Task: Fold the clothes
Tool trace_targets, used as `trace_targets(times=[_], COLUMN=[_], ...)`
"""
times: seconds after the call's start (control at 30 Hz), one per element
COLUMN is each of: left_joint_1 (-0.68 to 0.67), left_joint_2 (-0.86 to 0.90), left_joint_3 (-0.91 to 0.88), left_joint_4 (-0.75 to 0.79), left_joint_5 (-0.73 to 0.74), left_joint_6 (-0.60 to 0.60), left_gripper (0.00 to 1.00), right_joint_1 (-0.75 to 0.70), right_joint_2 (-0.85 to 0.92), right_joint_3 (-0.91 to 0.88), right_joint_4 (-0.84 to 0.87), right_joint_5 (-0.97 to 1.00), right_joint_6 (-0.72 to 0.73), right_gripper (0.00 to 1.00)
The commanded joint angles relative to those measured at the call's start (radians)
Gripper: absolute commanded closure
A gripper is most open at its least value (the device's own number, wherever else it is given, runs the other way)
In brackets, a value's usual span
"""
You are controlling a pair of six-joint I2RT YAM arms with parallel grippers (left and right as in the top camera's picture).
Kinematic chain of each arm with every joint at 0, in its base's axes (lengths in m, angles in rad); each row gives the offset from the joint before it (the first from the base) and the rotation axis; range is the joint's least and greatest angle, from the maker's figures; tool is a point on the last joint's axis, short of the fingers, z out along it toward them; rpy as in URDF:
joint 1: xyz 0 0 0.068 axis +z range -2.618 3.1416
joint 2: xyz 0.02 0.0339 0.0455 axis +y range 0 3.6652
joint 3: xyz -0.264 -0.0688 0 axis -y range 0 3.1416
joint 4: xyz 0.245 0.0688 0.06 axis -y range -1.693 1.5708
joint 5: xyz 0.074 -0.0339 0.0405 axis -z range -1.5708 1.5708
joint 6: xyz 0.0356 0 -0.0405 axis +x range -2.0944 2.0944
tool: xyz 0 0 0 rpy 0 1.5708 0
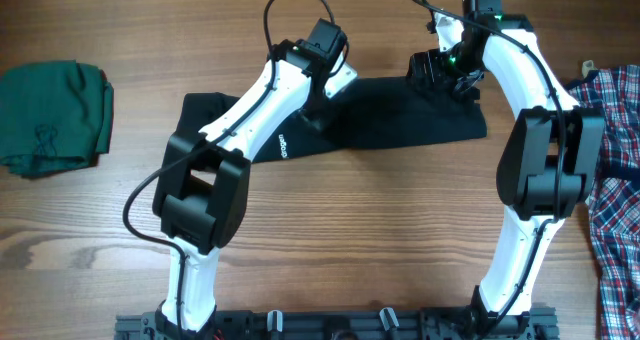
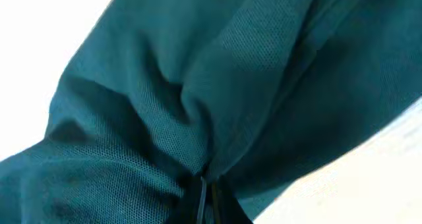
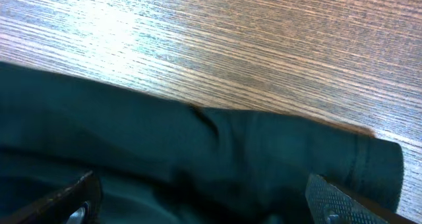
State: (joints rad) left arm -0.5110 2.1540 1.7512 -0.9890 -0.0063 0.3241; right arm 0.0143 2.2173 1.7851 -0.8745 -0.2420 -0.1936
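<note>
Black shirt (image 1: 420, 120) lies as a folded strip on the bench (image 1: 330, 230). Left tool (image 2: 210, 197) is pinched shut on a bunch of its fabric. Right tool (image 3: 204, 204) gapes open over the shirt's edge, gripping nothing. Risk: a one-sided lift skews the fold, or the thin pinch slips. Layers caught unreadable; collar hidden, logo visible.

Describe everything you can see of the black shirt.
The black shirt lies as a long flattened band of soft, fine-knit fabric across the wooden table, partly hidden in the overhead view. The left gripper is shut on a bunched pinch of it, creases radiating from there. The right gripper stands open over its edge near one end.
</note>
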Motion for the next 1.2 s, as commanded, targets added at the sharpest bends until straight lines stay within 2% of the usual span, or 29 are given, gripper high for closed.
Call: trace_targets(times=[0.0, 0.07, 0.17, 0.2, 0.23, 0.3, 0.33, 0.37, 0.4, 0.47, 0.57, 0.67, 0.77, 0.97, 1.03, 1.17], left_joint_1=[-0.011, -0.016, -0.022, -0.029, -0.036, -0.051, -0.058, -0.063, -0.063, -0.049, 0.014, 0.109, 0.152, 0.141, 0.141, 0.141], left_joint_2=[-0.03, -0.03, -0.03, -0.03, -0.03, -0.03, -0.03, -0.033, -0.042, -0.065, -0.106, -0.062, 0.006, 0.051, 0.051, 0.051], left_joint_3=[-0.01, -0.01, -0.011, -0.013, -0.015, -0.018, -0.018, -0.013, 0.009, 0.069, 0.105, 0.097, 0.094, 0.09, 0.061, -0.072], left_joint_4=[-0.023, -0.018, -0.015, -0.016, -0.015, -0.018, -0.019, -0.005, 0.006, 0.035, 0.15, 0.156, 0.132, -0.105, -0.108, -0.01], left_joint_5=[0.09, 0.185, 0.227, 0.227, 0.227, 0.228, 0.234, 0.234, 0.227, 0.195, 0.093, 0.038, 0.039, 0.039, 0.039, 0.042], left_joint_6=[0.005, 0.005, 0.005, 0.005, 0.005, 0.005, 0.005, 0.005, -0.022, -0.093, -0.233, -0.446, -0.561, -0.602, -0.602, -0.649], left_gripper=[0.96, 0.94, 0.89, 0.83, 0.73, 0.64, 0.63, 0.72, 0.75, 0.75, 0.68, 0.73, 0.75, 0.75, 0.74, 0.71], right_joint_1=[-0.001, -0.001, -0.001, -0.001, -0.001, -0.001, -0.001, -0.001, -0.001, -0.001, -0.001, -0.001, -0.001, -0.001, -0.001, -0.001], right_joint_2=[-0.033, -0.033, -0.033, -0.033, -0.033, -0.033, -0.033, -0.033, -0.033, -0.033, -0.033, -0.033, -0.033, -0.033, -0.033, -0.033], right_joint_3=[0.006, 0.006, 0.006, 0.006, 0.006, 0.006, 0.006, 0.006, 0.006, 0.006, 0.006, 0.006, 0.006, 0.006, 0.006, 0.006], right_joint_4=[0.003, 0.002, 0.002, 0.002, 0.001, 0.002, 0.002, 0.001, 0.001, 0.002, 0.0, 0.004, 0.003, -0.001, -0.001, -0.002], right_joint_5=[0.01, 0.009, 0.01, 0.01, 0.01, 0.01, 0.01, 0.01, 0.01, 0.01, 0.01, 0.01, 0.009, 0.01, 0.009, 0.009], right_joint_6=[0.012, 0.013, 0.012, 0.012, 0.013, 0.013, 0.013, 0.012, 0.012, 0.013, 0.013, 0.013, 0.013, 0.011, 0.01, 0.01], right_gripper=[0.0, 0.0, 0.0, 0.0, 0.0, 0.0, 0.0, 0.0, 0.0, 0.0, 0.0, 0.0, 0.0, 0.0, 0.0, 0.0])
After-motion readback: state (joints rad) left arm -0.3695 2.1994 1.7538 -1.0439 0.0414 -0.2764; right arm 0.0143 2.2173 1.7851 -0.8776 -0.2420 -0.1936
